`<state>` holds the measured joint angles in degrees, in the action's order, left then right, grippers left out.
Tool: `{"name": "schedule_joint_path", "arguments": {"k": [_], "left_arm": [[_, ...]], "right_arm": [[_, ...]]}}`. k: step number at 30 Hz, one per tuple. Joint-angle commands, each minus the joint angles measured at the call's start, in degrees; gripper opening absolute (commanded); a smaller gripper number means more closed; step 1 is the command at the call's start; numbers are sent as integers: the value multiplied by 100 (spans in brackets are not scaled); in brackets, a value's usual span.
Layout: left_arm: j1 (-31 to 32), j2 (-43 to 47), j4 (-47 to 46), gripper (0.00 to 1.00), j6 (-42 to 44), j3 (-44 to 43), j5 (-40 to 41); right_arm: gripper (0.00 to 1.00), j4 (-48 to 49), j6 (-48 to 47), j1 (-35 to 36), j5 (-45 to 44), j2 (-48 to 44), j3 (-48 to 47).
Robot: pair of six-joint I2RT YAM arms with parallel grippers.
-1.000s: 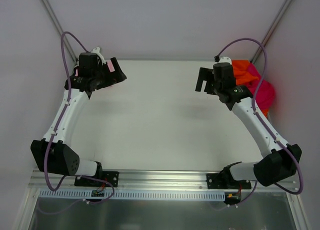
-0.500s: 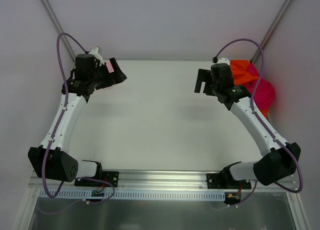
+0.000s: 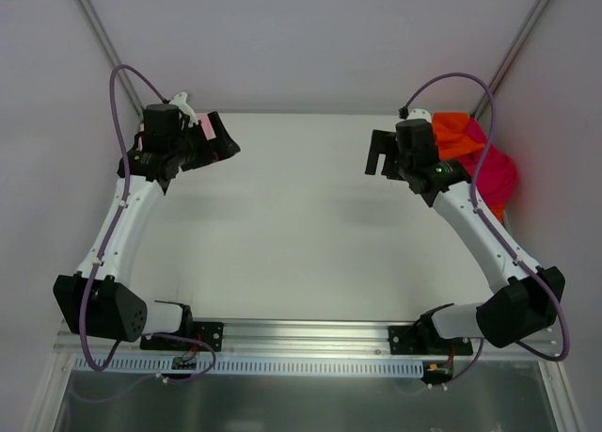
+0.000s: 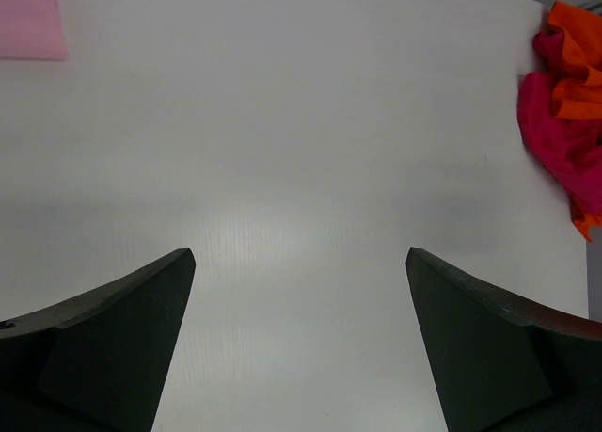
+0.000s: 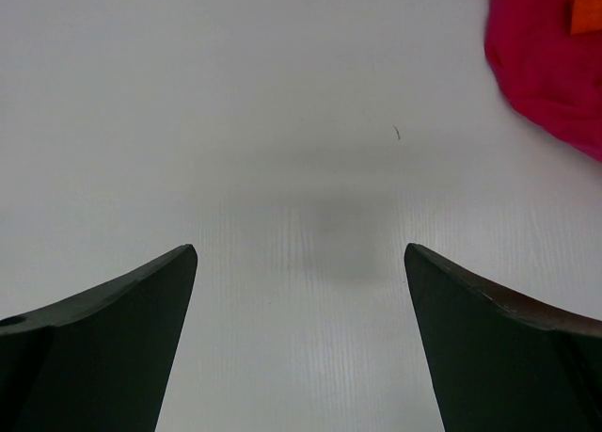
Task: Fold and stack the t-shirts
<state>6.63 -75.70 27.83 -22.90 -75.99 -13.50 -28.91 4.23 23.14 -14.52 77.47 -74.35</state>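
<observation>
Left arm (image 3: 122, 216) edged outward; left hand (image 4: 299, 255) gapes near, seemingly, pink t-shirt (image 4: 30, 18).

I see a white desk (image 3: 292, 225) closed in by pale walls (image 3: 310, 37), with a slim metal pole (image 3: 99, 37) slanting up each far corner. An aluminium rail (image 3: 310, 333) runs along its near edge.
</observation>
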Motion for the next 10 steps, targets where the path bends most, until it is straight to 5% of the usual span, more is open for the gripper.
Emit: {"name": "schedule_joint_path", "arguments": {"k": [1, 10], "left_arm": [[-83, 240, -164, 99, 128, 75, -180], [-110, 381, -410, 99, 30, 417, -223]], "right_arm": [[100, 192, -36, 42, -24, 13, -62], [100, 131, -124, 42, -94, 22, -10]]}}
